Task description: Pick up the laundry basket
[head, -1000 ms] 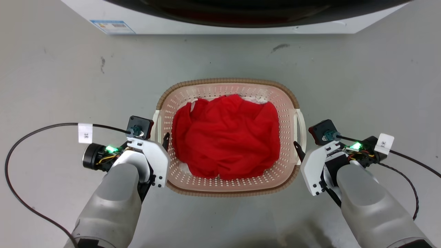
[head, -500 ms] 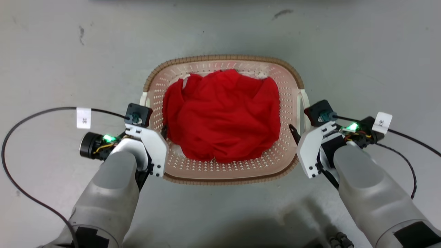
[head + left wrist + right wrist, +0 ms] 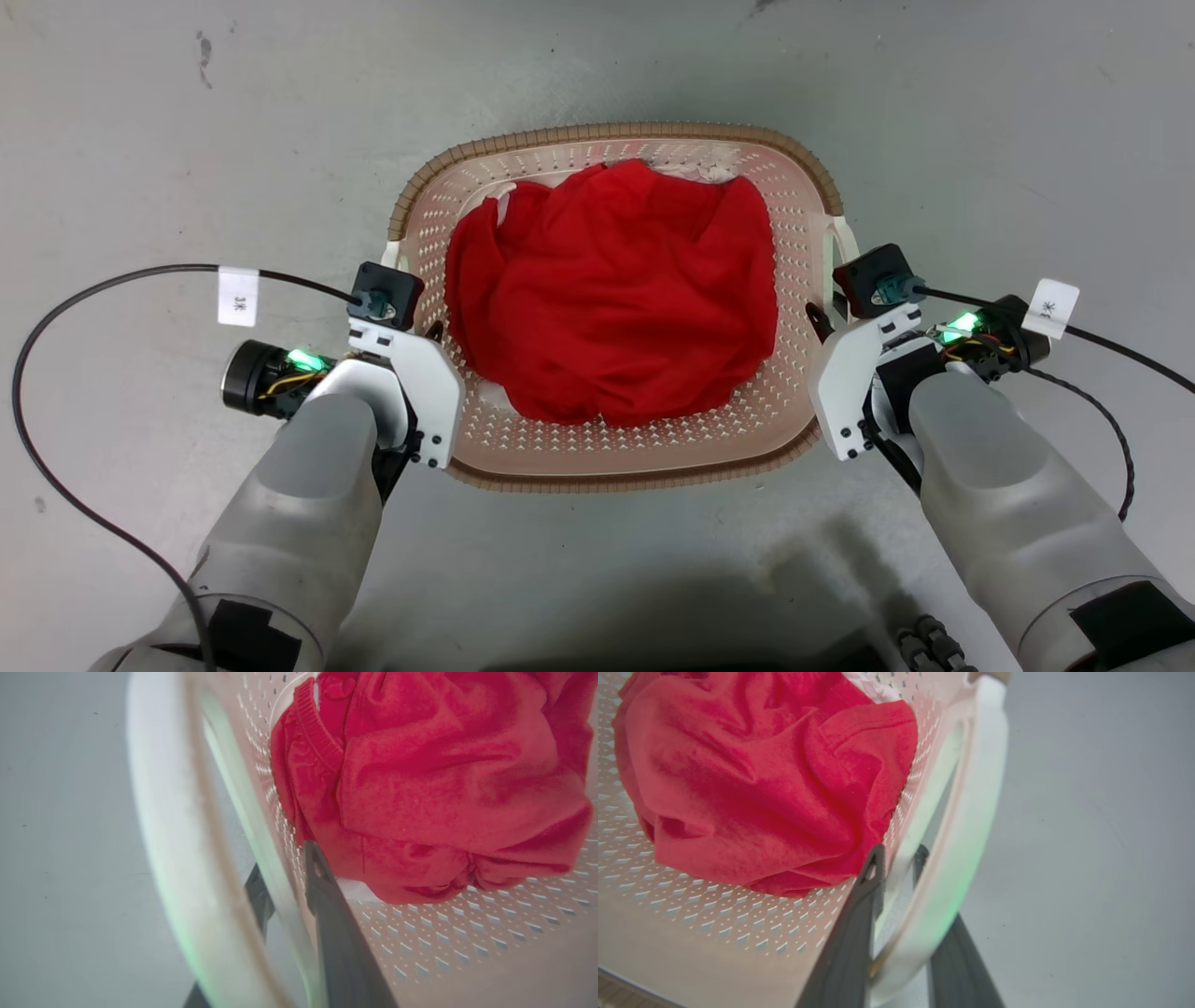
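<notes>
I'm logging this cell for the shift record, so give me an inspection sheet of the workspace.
Surface: grey floor, a few dark scuffs.
Job's things: laundry basket, holding a red garment over something white.
Clutter: nothing seen.
Grippers: left gripper and right gripper each clamp the basket wall by a white handle, one finger inside.
Cables: a black cable with a white tag trails from each wrist.
Surroundings: nothing seen.

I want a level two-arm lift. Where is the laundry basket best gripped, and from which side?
Grip the laundry basket by its two white side handles: left hand at the left handle, right hand at the right handle, each from its own outer side, fingers straddling the wall. The handles sit opposite each other, so the red garment should stay balanced.
</notes>
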